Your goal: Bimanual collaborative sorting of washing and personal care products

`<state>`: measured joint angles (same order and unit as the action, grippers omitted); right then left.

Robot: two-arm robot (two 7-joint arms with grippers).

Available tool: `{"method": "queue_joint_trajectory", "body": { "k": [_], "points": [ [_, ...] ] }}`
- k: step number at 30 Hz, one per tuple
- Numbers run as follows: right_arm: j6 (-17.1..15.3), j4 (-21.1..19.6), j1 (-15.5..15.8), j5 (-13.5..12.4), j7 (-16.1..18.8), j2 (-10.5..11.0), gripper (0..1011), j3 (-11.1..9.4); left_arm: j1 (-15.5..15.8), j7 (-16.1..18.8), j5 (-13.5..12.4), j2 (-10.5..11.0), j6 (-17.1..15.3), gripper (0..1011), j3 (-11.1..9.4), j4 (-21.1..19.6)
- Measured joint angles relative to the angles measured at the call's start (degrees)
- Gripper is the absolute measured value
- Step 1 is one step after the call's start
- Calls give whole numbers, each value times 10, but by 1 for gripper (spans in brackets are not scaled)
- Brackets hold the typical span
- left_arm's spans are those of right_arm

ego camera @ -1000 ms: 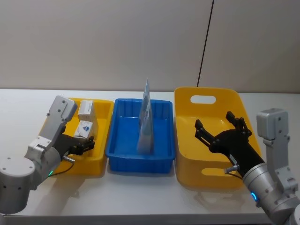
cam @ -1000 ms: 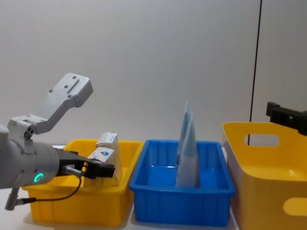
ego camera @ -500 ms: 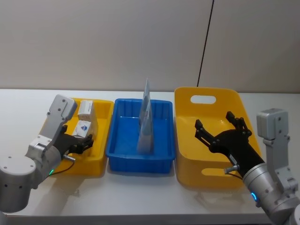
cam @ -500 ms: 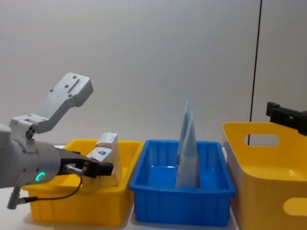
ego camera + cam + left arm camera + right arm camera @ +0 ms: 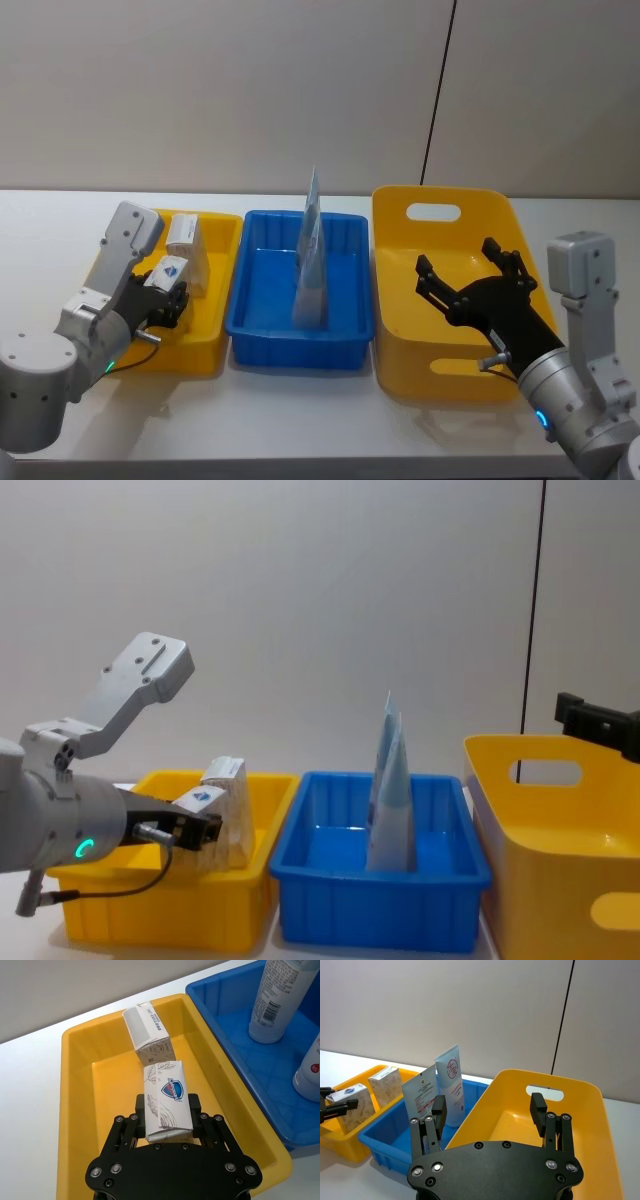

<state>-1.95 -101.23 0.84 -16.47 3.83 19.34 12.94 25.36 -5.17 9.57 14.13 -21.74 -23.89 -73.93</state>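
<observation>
Head view: left gripper (image 5: 166, 302) is clamping a white grey-patterned cardboard pack (image 5: 168, 271) over the middle of the small yellow plastic tray (image 5: 200, 352). Left wrist view: fingers (image 5: 195, 1110) are pressing its sides. Right wrist view: right gripper (image 5: 488, 1105) is hanging wide open, empty, over a large yellow plastic bin (image 5: 580, 1125).

Head view: high, angled down on the blue rectangular plastic tray (image 5: 300, 350). Chest view: low, side-on across it (image 5: 380, 912). Left wrist view: close over the left gripper (image 5: 168, 1107) and small yellow plastic tray (image 5: 75, 1110). Right wrist view: behind the right gripper (image 5: 488, 1105), farther off. All share the blue tray.
</observation>
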Motion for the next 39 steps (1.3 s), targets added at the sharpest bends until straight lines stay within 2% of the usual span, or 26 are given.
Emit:
{"method": "queue_joint_trajectory", "body": {
  "k": [9, 20, 25, 39],
  "points": [
    [0, 0, 0, 0, 0, 0, 1002, 0, 1, 0, 0, 0, 0, 391, 1, 1],
    [0, 0, 0, 0, 0, 0, 1002, 0, -4, -7, 0, 5, 2, 383, 2, -10],
    [0, 0, 0, 0, 0, 0, 1002, 0, -10, -21, 0, 17, 6, 383, 4, -31],
    [0, 0, 0, 0, 0, 0, 1002, 0, -23, -84, 7, 73, 22, 383, 17, -116]
  ]
}}
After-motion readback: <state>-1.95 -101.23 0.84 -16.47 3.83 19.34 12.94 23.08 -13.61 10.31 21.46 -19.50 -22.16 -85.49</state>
